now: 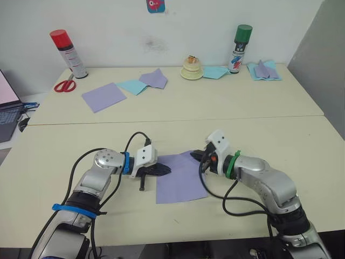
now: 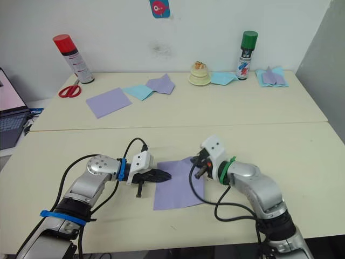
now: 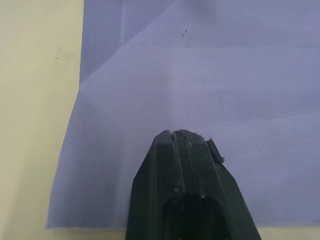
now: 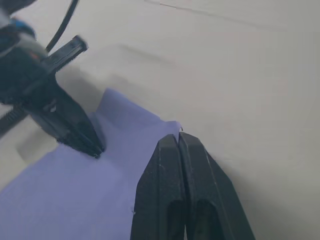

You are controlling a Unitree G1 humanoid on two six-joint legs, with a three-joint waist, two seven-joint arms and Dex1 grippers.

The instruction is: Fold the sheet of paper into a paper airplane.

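The sheet of paper (image 1: 180, 181) is lavender and lies on the near table, its far right corner lifted, with faint crease lines (image 3: 150, 35) across it. My left gripper (image 1: 166, 170) is shut, and its tip (image 3: 180, 134) rests on the sheet's left part. My right gripper (image 1: 194, 156) is shut too, its tip (image 4: 178, 137) sitting at the sheet's far right corner. I cannot make out whether that corner is pinched. The right wrist view also shows the left gripper (image 4: 92, 147) touching the paper. The paper airplane is out of view.
On the far table stand a red-capped spray can (image 1: 69, 53), scissors (image 1: 64, 85), a smooth lavender square (image 1: 104, 96), light-blue and lavender pieces (image 1: 144, 82), a cream round object (image 1: 191, 68), a green-capped can (image 1: 241, 48) and folded papers (image 1: 264, 70). A laptop (image 1: 6, 110) sits at the left edge.
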